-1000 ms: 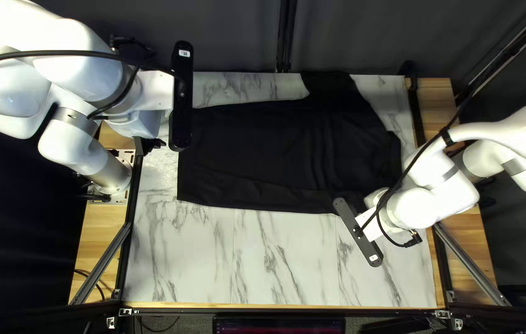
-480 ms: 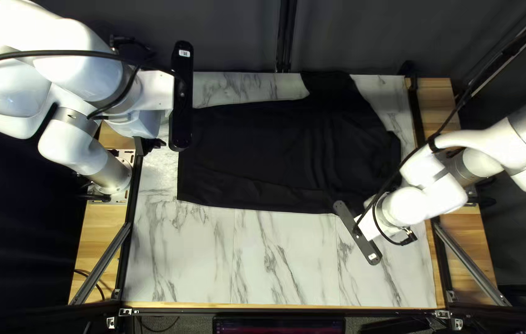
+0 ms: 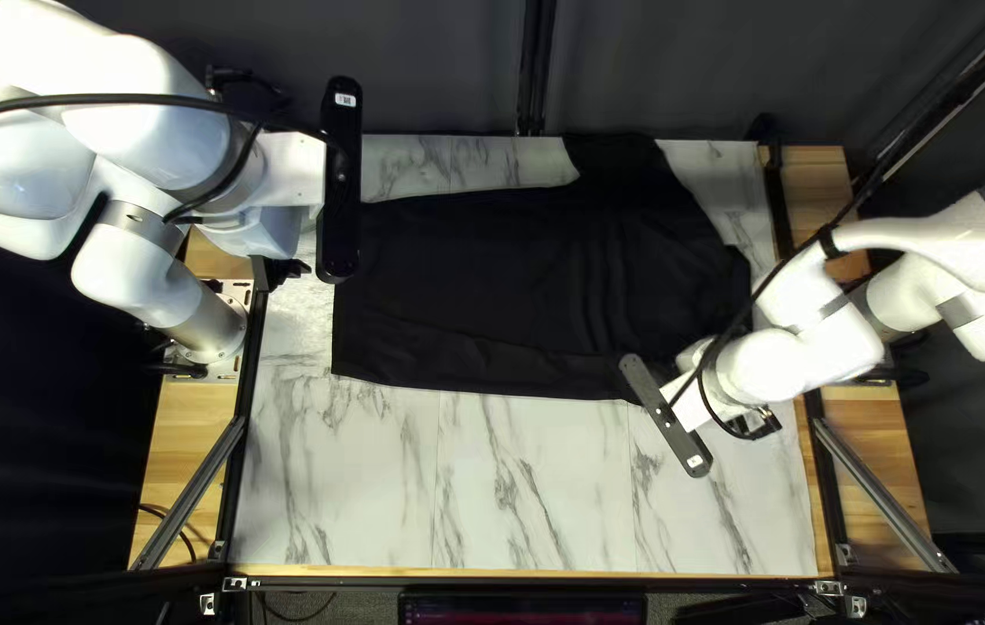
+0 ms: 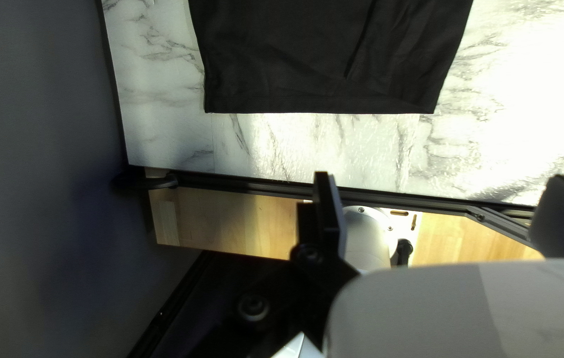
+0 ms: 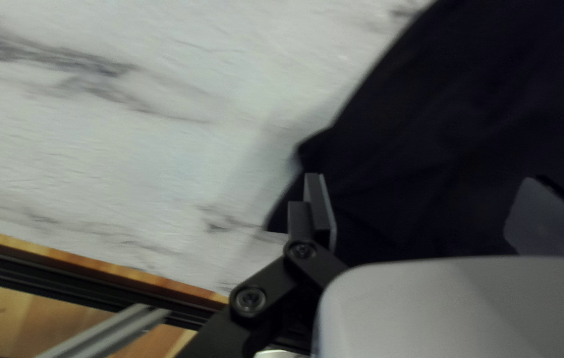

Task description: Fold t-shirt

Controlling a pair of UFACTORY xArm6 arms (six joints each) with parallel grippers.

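Right end effector (image 5: 426,182) nudges toward twelve o'clock from above, likely lining up the shirt (image 3: 493,278); left end effector (image 4: 442,178) unmoved, both gaping!

Marbled tabletop (image 3: 516,498) bright, curtain (image 3: 435,70) dim. Left wrist view: white glare beside shirt (image 4: 315,59). Right wrist view: soft shadow along shirt's edge.

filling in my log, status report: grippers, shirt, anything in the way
Left gripper open; right gripper open, over edge of black cloth t-shirt. Shirt spread out on white marbled tabletop. Right arm hides part of it from above.
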